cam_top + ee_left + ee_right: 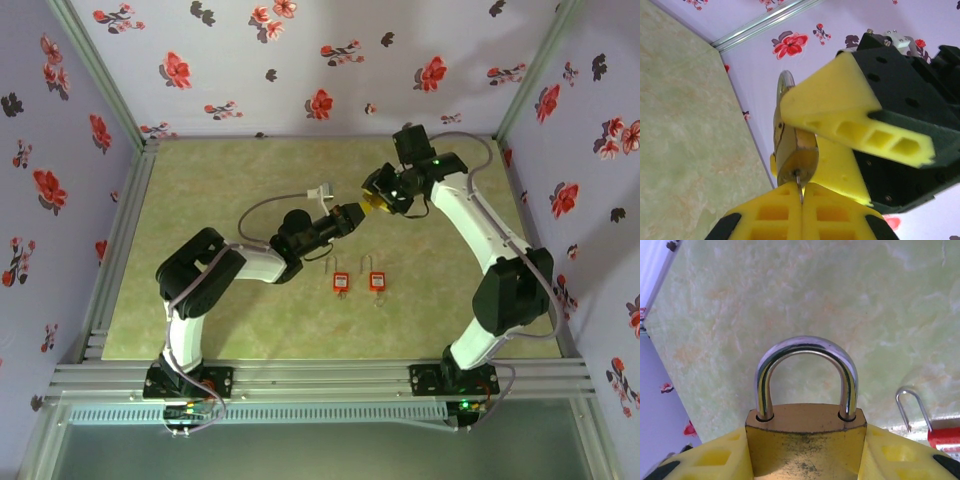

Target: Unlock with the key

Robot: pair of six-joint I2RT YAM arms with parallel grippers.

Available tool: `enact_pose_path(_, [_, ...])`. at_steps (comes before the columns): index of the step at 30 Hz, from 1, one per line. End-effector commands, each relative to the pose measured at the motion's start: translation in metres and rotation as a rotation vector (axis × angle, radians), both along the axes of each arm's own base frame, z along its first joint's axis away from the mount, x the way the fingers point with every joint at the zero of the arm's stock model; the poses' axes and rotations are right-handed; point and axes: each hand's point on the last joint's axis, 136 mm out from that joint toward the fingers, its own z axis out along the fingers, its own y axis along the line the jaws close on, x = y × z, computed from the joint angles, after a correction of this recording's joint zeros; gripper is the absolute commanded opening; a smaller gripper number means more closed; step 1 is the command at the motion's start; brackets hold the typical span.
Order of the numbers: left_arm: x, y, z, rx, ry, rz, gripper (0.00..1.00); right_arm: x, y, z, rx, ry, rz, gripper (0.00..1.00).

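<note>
A brass padlock [805, 442] with a steel shackle [805, 347] sits between the yellow fingers of my right gripper [805, 460], which is shut on its body. Both shackle legs sit in the body. In the left wrist view the padlock [795, 155] shows its underside, and a thin metal key [799, 189] runs from its keyhole down into my left gripper [801, 200], shut on the key. From above, the two grippers meet tip to tip over the table's middle, left gripper [352, 215] against right gripper [378, 203].
Two small red padlocks [341, 282] [377, 281] lie on the green table [200, 200] in front of the grippers; one red padlock [944, 435] shows at the right wrist view's edge. A white block [320, 190] sits on the left arm's cable. Flowered walls [300, 60] enclose the table.
</note>
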Motion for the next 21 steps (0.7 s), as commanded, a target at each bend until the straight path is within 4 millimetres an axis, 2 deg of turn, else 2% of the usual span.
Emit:
enact_pose_path(1, [0.004, -0.009, 0.029, -0.077, -0.08, -0.007, 0.0, -0.039, 0.03, -0.002, 0.046, 0.117, 0.096, 0.13])
enact_pose_path(5, [0.006, -0.018, 0.046, -0.079, -0.136, -0.01, 0.0, -0.047, 0.043, -0.006, 0.072, 0.134, 0.09, 0.12])
enact_pose_path(10, [0.011, -0.021, 0.031, -0.05, -0.127, 0.008, 0.0, -0.052, 0.05, -0.006, 0.06, 0.149, 0.098, 0.1])
enact_pose_path(15, [-0.001, -0.023, 0.029, -0.005, -0.188, -0.015, 0.0, -0.048, 0.04, -0.006, 0.049, 0.158, 0.093, 0.1])
enact_pose_path(18, [-0.008, -0.015, 0.014, 0.075, -0.205, -0.01, 0.0, -0.046, 0.027, -0.005, 0.025, 0.173, 0.087, 0.09])
enact_pose_path(21, [-0.017, -0.013, 0.002, 0.185, -0.232, -0.026, 0.0, -0.042, 0.025, -0.004, 0.039, 0.184, 0.081, 0.08])
